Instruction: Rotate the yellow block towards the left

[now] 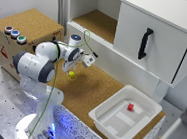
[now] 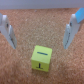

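Yellow block [image 2: 41,57] sits on the cork surface [image 2: 40,25] just short of the gap between the fingers [image 2: 8,31], untouched. Claw [image 2: 39,31] open wide above it, seemingly lined up to straddle and twist it left.

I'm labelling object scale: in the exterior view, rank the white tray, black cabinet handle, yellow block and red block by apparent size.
1. white tray
2. black cabinet handle
3. yellow block and red block: both tiny and look about alike, so unranked.

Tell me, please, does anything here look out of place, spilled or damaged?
Nothing stands out. The yellow block sits flat on the cork surface below the open gripper's fingers; the red block lies in the white tray.
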`<state>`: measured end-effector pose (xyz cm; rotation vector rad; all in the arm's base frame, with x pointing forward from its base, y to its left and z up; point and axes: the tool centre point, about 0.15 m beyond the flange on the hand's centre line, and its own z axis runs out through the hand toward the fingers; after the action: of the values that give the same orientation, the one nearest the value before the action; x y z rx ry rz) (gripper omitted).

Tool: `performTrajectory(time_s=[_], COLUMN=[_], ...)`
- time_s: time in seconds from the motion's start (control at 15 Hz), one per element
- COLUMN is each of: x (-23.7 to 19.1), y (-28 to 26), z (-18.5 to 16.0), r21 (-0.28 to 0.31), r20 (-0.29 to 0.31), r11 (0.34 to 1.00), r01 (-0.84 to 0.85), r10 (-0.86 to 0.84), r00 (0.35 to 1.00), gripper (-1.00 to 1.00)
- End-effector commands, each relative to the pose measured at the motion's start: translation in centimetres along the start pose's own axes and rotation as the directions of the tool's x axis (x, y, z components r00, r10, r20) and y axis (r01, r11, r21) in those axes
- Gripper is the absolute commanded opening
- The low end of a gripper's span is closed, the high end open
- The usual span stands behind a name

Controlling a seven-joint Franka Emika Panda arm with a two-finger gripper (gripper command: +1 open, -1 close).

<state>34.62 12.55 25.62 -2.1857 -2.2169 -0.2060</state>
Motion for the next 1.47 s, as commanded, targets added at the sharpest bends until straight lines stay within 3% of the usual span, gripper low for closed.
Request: performTrajectory(time_s=[0.0,0.13,0.2,0.47,0.6,0.8,0.93,1.07,1.4], x=[1.5,2.1,2.1,2.2,3.4,5.7,7.7,8.4,8.5], y=[-2.4,-2.6,-2.2,-1.5,-1.3,0.1,0.8,1.0,1.2], z=[-3.0,-3.2,-3.1,-2.1,-0.3,0.0,-0.8,0.5,1.3], r21=[-0.076,-0.143,-0.162,-0.109,-0.021,-0.007,-0.089,-0.125,-0.123], r20=[0.105,0.107,0.107,0.01,0.015,-0.017,-0.059,-0.047,-0.032], r11=[0.933,0.82,0.728,0.333,0.237,0.193,0.2,0.176,0.168], r01=[-0.351,-0.554,-0.666,-0.937,-0.971,-0.981,-0.976,-0.976,-0.978], r10=[0.357,0.569,0.684,0.942,0.972,0.981,0.977,0.982,0.984], r00=[0.928,0.815,0.721,0.334,0.236,0.193,0.206,0.183,0.173], gripper=[1.0,1.0,1.0,1.0,1.0,1.0,1.0,1.0,1.0])
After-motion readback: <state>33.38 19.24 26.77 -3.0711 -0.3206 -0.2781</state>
